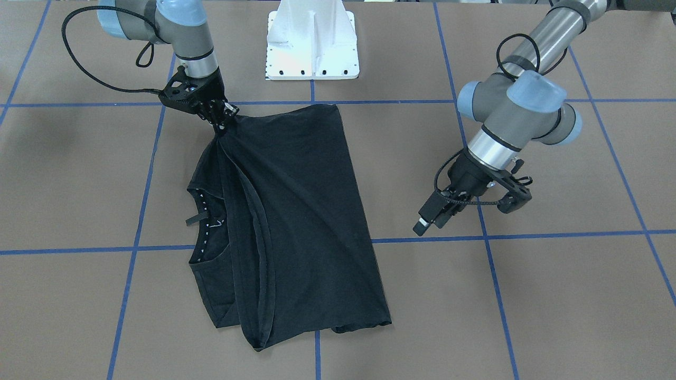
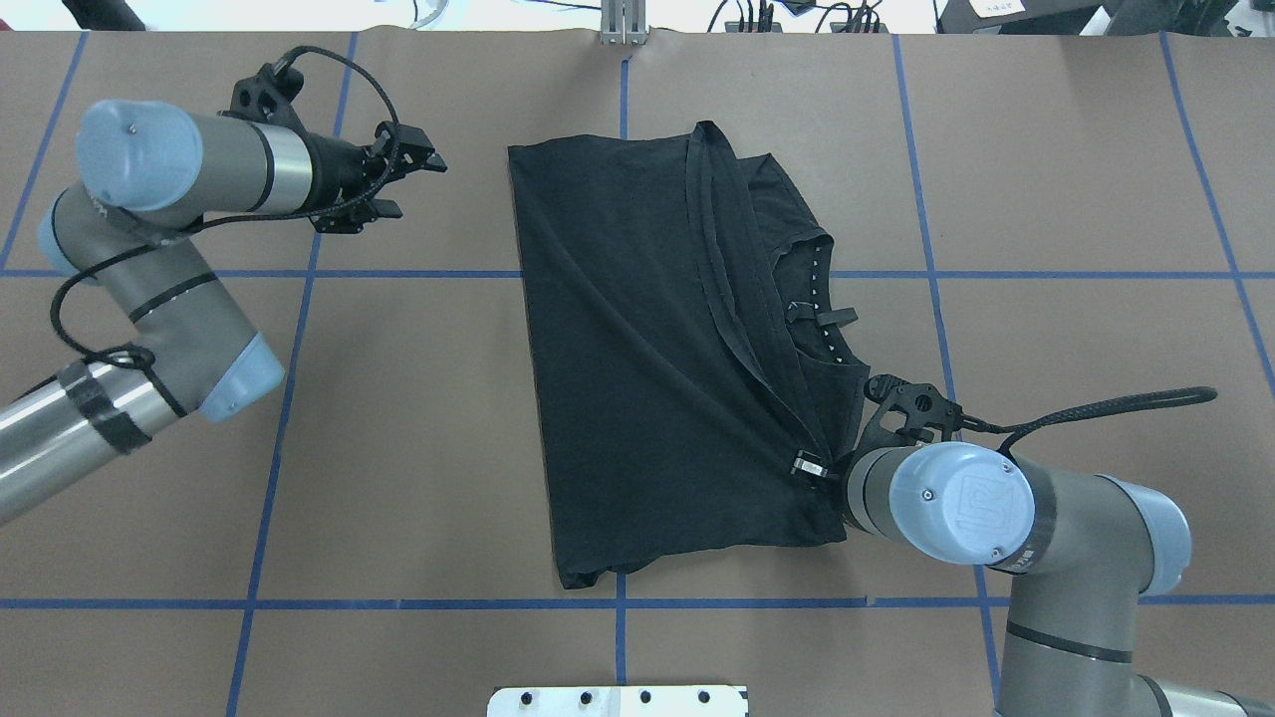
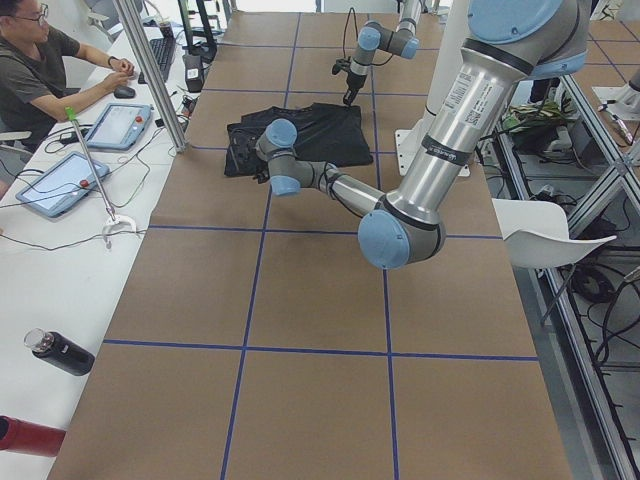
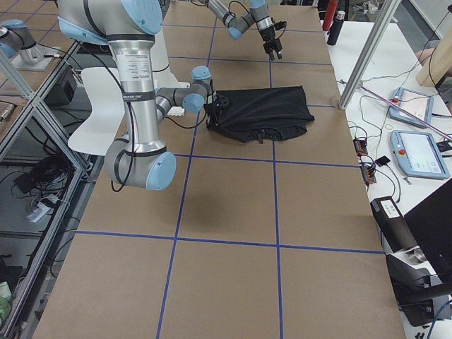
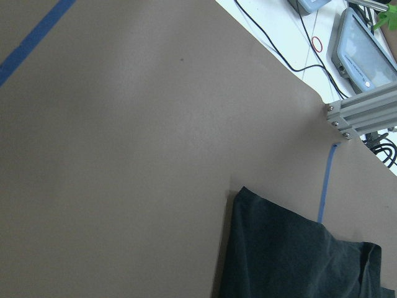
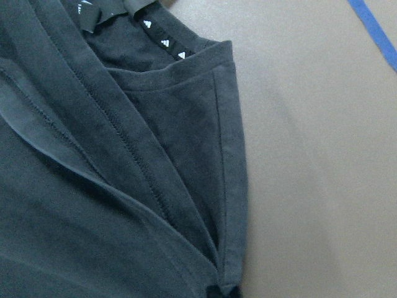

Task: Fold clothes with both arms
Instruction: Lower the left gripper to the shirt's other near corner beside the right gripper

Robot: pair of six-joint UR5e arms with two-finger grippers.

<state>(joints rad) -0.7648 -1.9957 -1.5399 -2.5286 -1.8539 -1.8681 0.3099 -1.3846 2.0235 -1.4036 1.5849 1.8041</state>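
Note:
The black T-shirt (image 1: 301,211) lies on the brown table, folded lengthwise, plain side up, with its collar and inner label showing at one edge (image 2: 812,299). My right gripper (image 1: 222,122) is shut on a bunched corner of the shirt near the pedestal side, seen also in the overhead view (image 2: 812,466). The right wrist view shows the hems and collar close up (image 6: 124,174). My left gripper (image 2: 408,184) is open and empty, hovering beside the shirt's far corner, apart from it (image 1: 430,221). The left wrist view shows that corner of the shirt (image 5: 291,254).
The white pedestal base (image 1: 311,42) stands at the robot's edge of the table. Blue tape lines (image 2: 398,274) mark a grid on the table. A metal post (image 3: 150,70), tablets (image 3: 118,125) and an operator (image 3: 40,70) are at the far side.

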